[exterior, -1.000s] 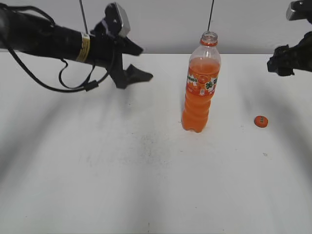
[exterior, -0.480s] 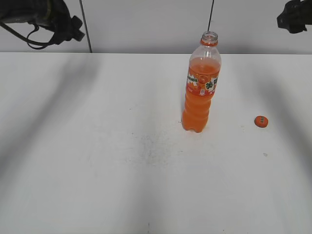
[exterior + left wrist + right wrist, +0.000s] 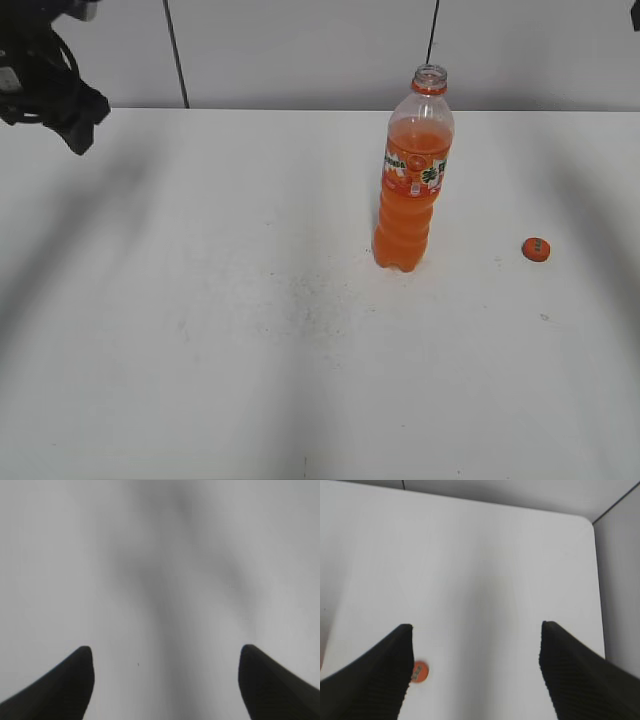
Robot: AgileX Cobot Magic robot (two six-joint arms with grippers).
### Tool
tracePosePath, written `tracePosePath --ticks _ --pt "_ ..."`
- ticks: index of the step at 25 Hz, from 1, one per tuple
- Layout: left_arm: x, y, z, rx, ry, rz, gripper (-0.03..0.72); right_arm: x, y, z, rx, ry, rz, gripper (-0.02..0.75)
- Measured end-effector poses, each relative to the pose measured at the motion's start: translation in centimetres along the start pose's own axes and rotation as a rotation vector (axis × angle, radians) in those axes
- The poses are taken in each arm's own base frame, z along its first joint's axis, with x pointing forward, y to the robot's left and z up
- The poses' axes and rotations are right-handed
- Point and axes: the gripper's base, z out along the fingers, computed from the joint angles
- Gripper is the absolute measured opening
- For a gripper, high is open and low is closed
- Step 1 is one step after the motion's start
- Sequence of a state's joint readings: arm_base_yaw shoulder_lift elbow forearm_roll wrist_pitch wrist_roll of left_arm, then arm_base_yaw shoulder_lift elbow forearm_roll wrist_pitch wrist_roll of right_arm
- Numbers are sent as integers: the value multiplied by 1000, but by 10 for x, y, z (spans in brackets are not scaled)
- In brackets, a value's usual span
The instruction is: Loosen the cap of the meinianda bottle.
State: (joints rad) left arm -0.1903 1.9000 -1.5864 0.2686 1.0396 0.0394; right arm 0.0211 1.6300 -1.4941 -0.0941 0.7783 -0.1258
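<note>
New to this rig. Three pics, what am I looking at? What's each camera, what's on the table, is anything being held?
It is a two-armed robot at a white table. The wide picture comes from a camera in front, looking down at a slant. The other two come from cameras on each wrist, looking out past the gripper's two dark fingers.

On the table stands the meinianda bottle, orange soda, its neck open. The cap lies flat on the table to its right, apart from it; the right wrist view shows it too.

The left gripper and right gripper are both open and hold nothing. In the wide view only part of the left arm shows, at the far left.
</note>
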Motion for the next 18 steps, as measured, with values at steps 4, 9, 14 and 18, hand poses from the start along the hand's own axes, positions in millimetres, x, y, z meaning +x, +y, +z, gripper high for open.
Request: tracePosePath --ticks 4,9,14,18 --pt "6 9 -42 5 17 -31 540 -1 -3 -19 -16 143 11 588" --pt "20 23 -88 72 -63 -125 540 1 -4 -40 -37 250 -5 588" --pt "41 36 -127 92 -153 -185 540 -1 2 -75 -107 170 21 588" --pt "79 30 -132 82 -114 -165 540 17 6 -111 -132 121 18 588"
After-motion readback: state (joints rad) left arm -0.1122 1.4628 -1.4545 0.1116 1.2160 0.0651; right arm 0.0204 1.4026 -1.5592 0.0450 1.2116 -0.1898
